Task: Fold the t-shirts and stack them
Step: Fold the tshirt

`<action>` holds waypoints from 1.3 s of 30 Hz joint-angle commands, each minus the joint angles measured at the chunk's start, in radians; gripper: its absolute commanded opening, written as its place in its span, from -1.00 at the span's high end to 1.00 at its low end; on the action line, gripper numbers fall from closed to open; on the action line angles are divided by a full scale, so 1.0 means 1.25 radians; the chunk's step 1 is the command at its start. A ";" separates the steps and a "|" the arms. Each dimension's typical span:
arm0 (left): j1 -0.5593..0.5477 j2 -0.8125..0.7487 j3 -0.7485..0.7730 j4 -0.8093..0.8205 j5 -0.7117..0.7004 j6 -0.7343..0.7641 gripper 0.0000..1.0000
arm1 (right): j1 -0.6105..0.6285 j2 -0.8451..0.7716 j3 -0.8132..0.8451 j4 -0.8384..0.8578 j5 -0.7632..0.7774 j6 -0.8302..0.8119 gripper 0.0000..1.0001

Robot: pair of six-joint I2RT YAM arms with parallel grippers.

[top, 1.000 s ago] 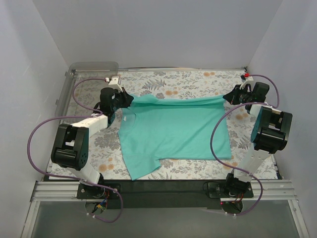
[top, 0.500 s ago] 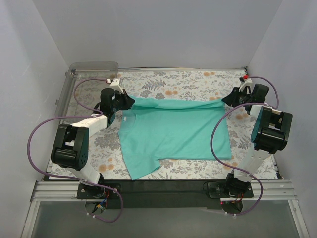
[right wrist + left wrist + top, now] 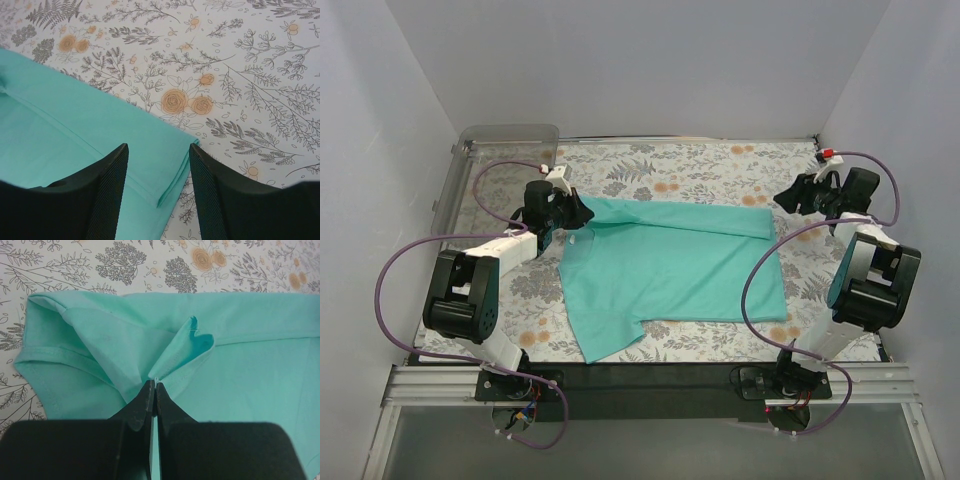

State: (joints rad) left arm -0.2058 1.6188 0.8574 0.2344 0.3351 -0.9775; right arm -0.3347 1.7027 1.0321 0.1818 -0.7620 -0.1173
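Over floral tabletop (image 3: 700, 165), left hand (image 3: 154, 385) pinches the t-shirt (image 3: 670, 265) fold; right hand (image 3: 157, 150) hovers spread.

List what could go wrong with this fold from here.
1. The left gripper is shut on a bunched pleat of the t-shirt; pulling may drag the cloth skewed or crease it.
2. The right gripper hangs open over the folded far corner; lowering it might snag and undo that edge.

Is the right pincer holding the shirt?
No, the right pincer is open, and the shirt lies flat below it, ungripped.
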 commanded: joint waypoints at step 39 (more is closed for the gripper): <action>-0.006 -0.143 -0.018 -0.154 0.107 0.081 0.82 | -0.001 0.064 0.048 -0.123 -0.045 -0.041 0.00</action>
State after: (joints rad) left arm -0.2070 1.4979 0.8330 0.1055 0.4118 -0.9123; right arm -0.3344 1.7767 1.0512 0.0425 -0.7963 -0.1520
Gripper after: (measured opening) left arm 0.042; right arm 0.500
